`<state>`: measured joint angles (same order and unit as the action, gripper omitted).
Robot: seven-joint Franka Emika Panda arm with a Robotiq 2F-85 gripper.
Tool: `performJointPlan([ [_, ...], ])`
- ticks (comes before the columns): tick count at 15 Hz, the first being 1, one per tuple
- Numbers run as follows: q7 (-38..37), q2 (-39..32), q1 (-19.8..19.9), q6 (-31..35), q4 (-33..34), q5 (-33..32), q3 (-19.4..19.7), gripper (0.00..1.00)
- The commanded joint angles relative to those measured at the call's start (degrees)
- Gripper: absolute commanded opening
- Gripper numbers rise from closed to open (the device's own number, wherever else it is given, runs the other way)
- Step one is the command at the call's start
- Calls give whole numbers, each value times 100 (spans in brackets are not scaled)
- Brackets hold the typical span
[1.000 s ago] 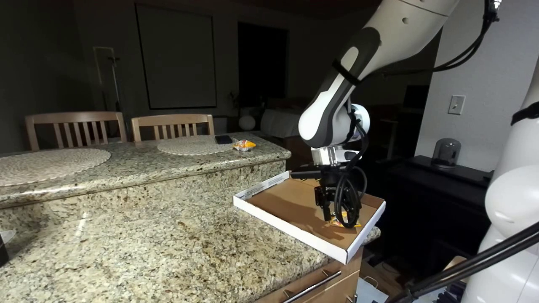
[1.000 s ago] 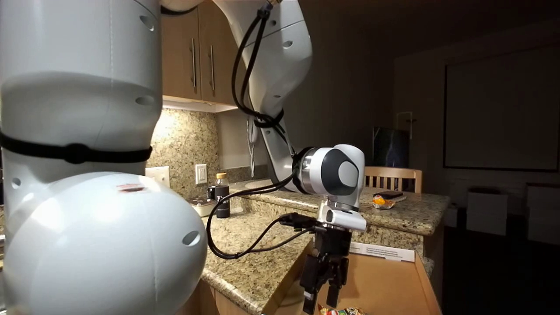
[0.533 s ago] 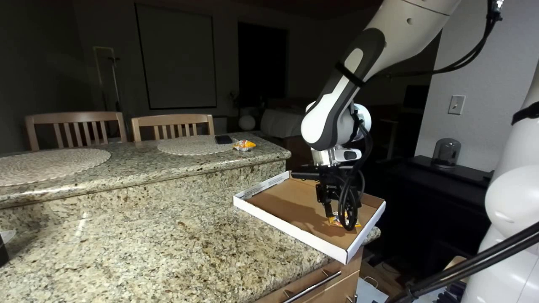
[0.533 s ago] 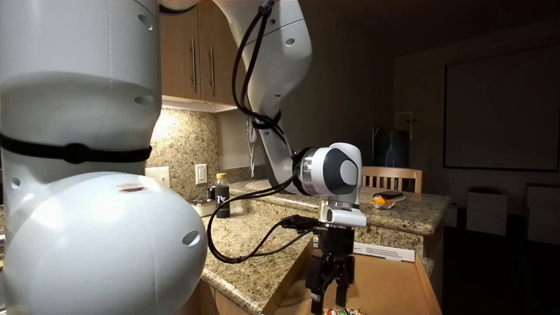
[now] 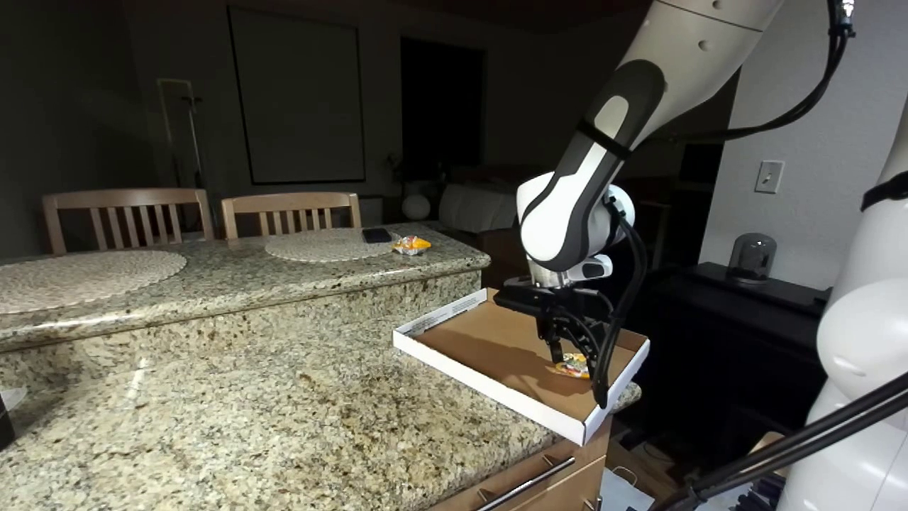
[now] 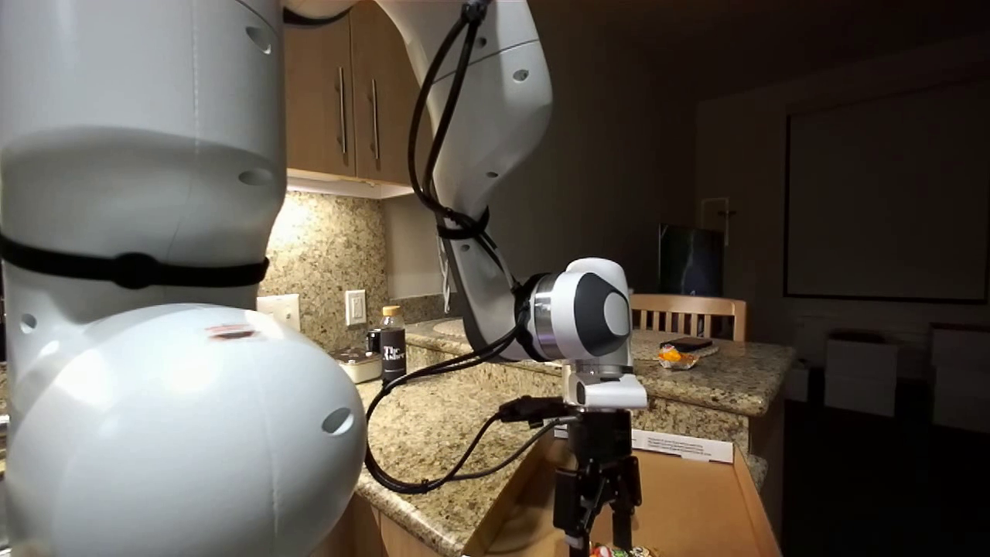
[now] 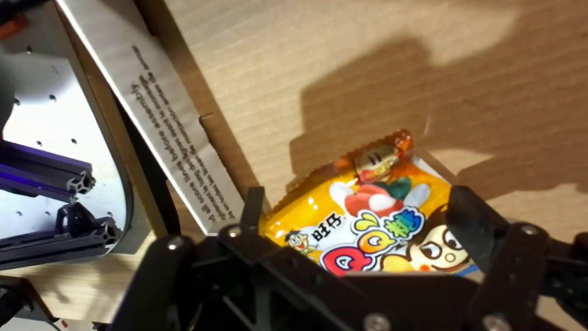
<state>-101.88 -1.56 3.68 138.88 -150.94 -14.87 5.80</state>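
Orange film: Wang Zai QQ candy packet, lying print up on the floor of the shallow cardboard box. Gripper is right over it, jaws spread wide, nothing held; can't tell if either tip touches. Main risk: the finger at the right of the wrist view overlaps the packet's edge, so going lower off-centre could pin or shove it. Slick wrapper might also slip out of a shallow pinch. Box seems to overhang the granite counter; a hard push could tip it. Crimped end points up-left in wrist view; long axis probably runs parallel to the printed wall, far end hidden behind the gripper.
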Motion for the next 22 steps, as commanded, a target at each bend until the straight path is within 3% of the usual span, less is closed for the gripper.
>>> performJointPlan([
  [1,-413,58,11,647,-224,-366,2,100],
  [2,-494,48,9,797,-238,-452,5,100],
  [4,-682,11,11,1081,-260,-641,19,74],
  [14,-1104,-92,5,1619,-233,-1176,89,8],
  [17,-1078,-84,5,1655,-234,-1151,96,1],
  [22,-901,136,-1,1721,-239,-955,71,2],
])
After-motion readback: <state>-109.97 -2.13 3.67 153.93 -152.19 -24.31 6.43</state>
